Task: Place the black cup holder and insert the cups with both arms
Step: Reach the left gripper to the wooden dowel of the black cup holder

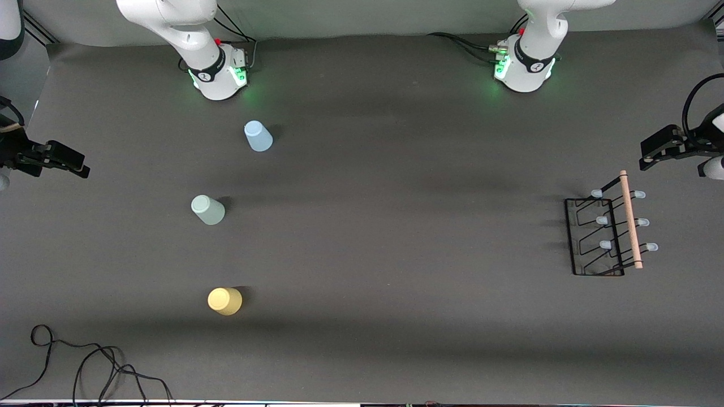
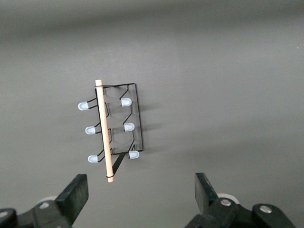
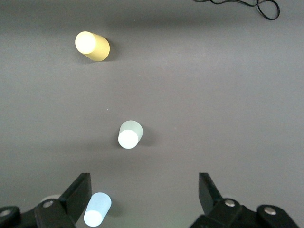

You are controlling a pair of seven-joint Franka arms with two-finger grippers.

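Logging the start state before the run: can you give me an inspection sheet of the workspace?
Surface: dark grey table, bare between the things.
Job's things: black rack at the left arm's end; blue cup, green cup and yellow cup stand apart at the right arm's end.
Clutter: nothing seen.
Grippers: left gripper open above the rack; right gripper open above the cups.
Cables: loose black cable on the table's near edge.
Surroundings: pale wall.
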